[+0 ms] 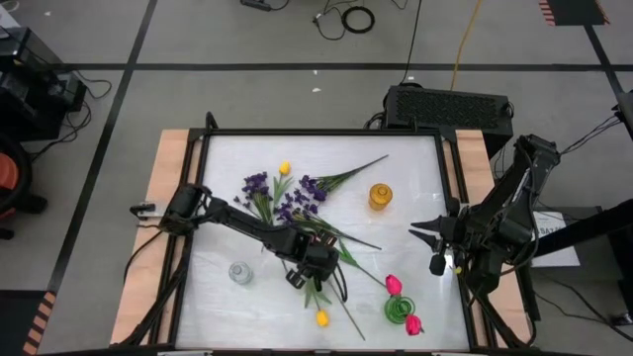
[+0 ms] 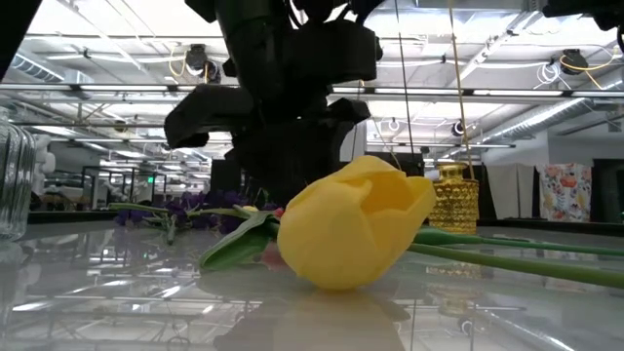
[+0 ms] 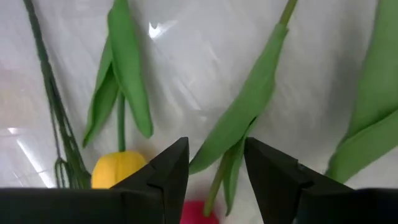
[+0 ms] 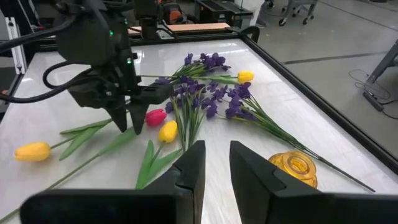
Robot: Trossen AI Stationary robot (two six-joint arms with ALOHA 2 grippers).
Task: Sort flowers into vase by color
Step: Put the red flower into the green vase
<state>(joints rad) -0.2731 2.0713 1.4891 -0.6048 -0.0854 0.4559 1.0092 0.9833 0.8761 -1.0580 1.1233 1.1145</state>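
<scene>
Three vases show from above: a gold vase [image 1: 380, 196] off beyond the left gripper [image 1: 297, 280], no flowers in it as far as I can tell, a clear vase [image 1: 239, 272] beside that gripper, contents unclear, and a green vase [image 1: 399, 310] with pink tulips [image 1: 394, 285] right at it. The right gripper [image 1: 426, 235] sits parted near the table's edge.

Low view: a yellow tulip [image 2: 356, 234] lies flat in front of the left gripper.

Left wrist: fingers [image 3: 168, 171] apart, empty, poised just over green leaves [image 3: 239, 124].

Right wrist: purple sprigs [image 4: 208, 93] lie loose out ahead.
</scene>
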